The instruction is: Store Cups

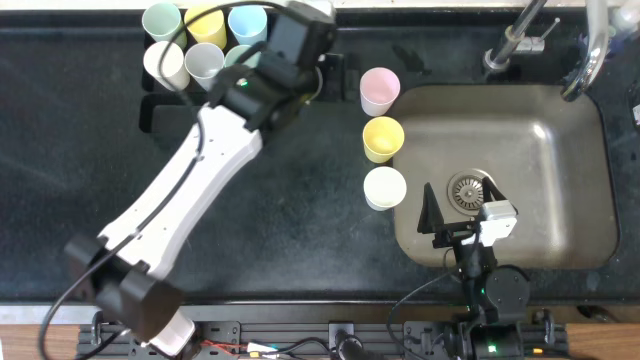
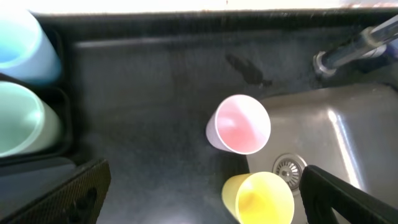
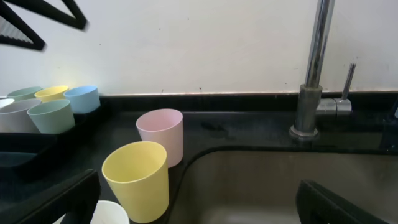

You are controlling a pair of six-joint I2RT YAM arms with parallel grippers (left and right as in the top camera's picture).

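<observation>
Three cups stand in a row on the black counter beside the sink: pink (image 1: 380, 89), yellow (image 1: 383, 137) and white (image 1: 385, 187). Several pastel cups (image 1: 205, 40) stand upright in a black tray (image 1: 158, 108) at the back left. My left gripper (image 2: 205, 173) hangs open and empty above the counter between the tray and the pink cup (image 2: 239, 124), with the yellow cup (image 2: 258, 199) just past it. My right gripper (image 1: 460, 200) is open and empty over the sink basin, facing the yellow cup (image 3: 137, 177) and the pink cup (image 3: 161, 134).
The steel sink (image 1: 540, 120) takes up the right side, with a drain (image 1: 467, 190) and a faucet (image 1: 520, 40) at the back. A white wall (image 3: 199, 43) runs behind the counter. Bare black counter (image 1: 300, 200) lies in the middle and front.
</observation>
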